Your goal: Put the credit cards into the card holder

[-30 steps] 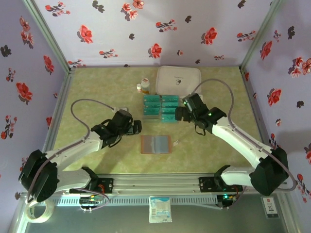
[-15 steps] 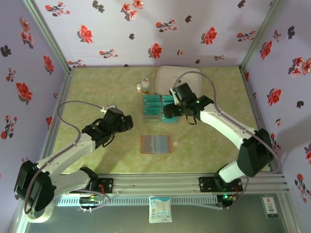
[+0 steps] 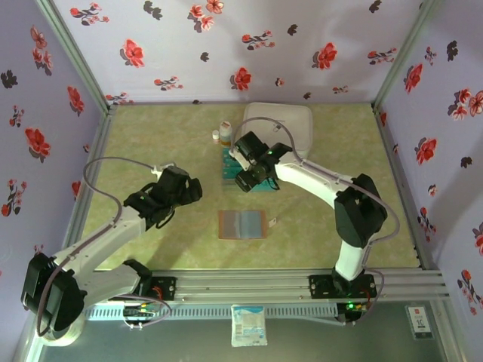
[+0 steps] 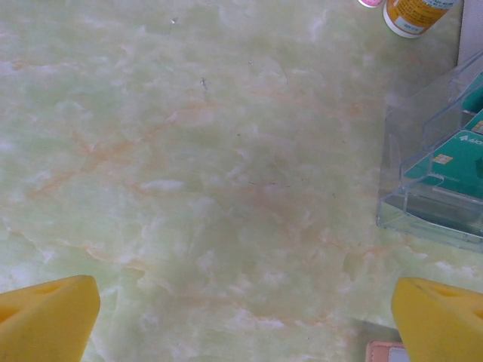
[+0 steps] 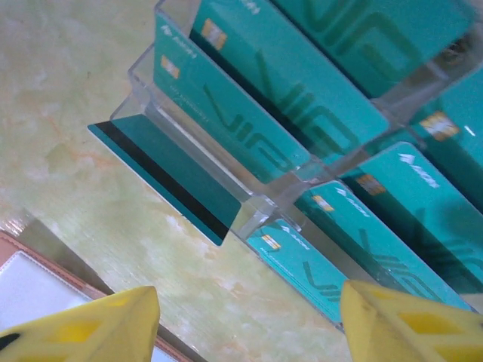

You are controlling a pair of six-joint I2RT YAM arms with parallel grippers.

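Note:
Several teal credit cards (image 5: 302, 98) stand in the slots of a clear plastic tray (image 5: 264, 202). One more card (image 5: 170, 177) stands, black stripe showing, in the slot at the tray's near edge. The reddish-brown card holder (image 3: 243, 224) lies open on the table, pale blue-grey side up, and its corner (image 5: 23, 279) is visible in the right wrist view. My right gripper (image 5: 249, 324) hangs open just above the tray's near edge with nothing between its fingers, and it covers part of the tray (image 3: 230, 167) from above. My left gripper (image 4: 245, 324) is open over bare table, left of the tray (image 4: 434, 188).
A large white zipped case (image 3: 290, 121) lies behind the tray. Two small bottles (image 3: 224, 132) stand at the tray's far left corner, one an orange-labelled bottle (image 4: 411, 11). A small white scrap (image 3: 272, 222) sits right of the wallet. Flowered walls enclose the green table.
My right arm has swung left across the tray, its gripper now at the tray's near left part. My left gripper has drawn back a little to the left.

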